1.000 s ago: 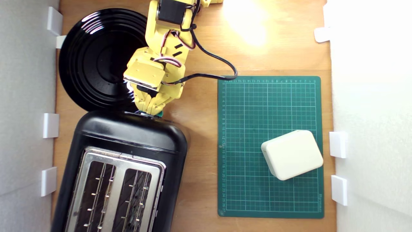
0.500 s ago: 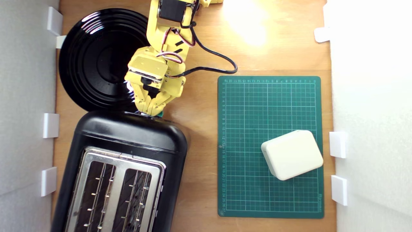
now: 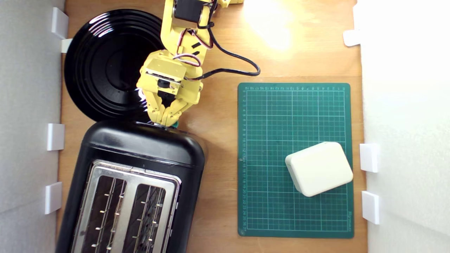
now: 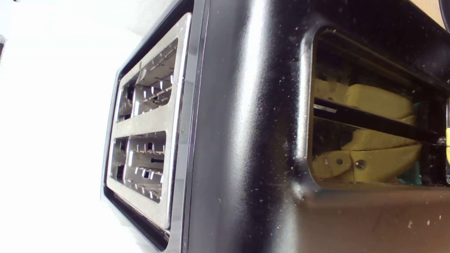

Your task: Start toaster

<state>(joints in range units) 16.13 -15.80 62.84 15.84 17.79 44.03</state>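
Observation:
The glossy black toaster (image 3: 140,147) lies at the lower left of the exterior view, its silver top plate (image 3: 130,180) and two wire-grilled slots facing the camera. My yellow gripper (image 3: 164,120) points at the toaster's end face, fingers drawn together and shut. Its tips sit right over the small teal lever knob (image 3: 174,124), which peeks out beside them. In the wrist view the toaster (image 4: 246,123) fills the frame. Its recessed end panel (image 4: 369,105) mirrors my yellow fingers on either side of the dark lever slot. I cannot tell how far down the lever is.
A round black ribbed plate (image 3: 105,63) lies just behind the toaster, under my arm. A green cutting mat (image 3: 295,112) carries a cream rounded box (image 3: 319,168) at the exterior view's right. White walls with clips close in both sides. My black cable (image 3: 232,72) loops over the wood.
My wrist block has tilted and shifted slightly toward the top of the exterior view while the fingertips stayed at the knob. The toaster has not moved.

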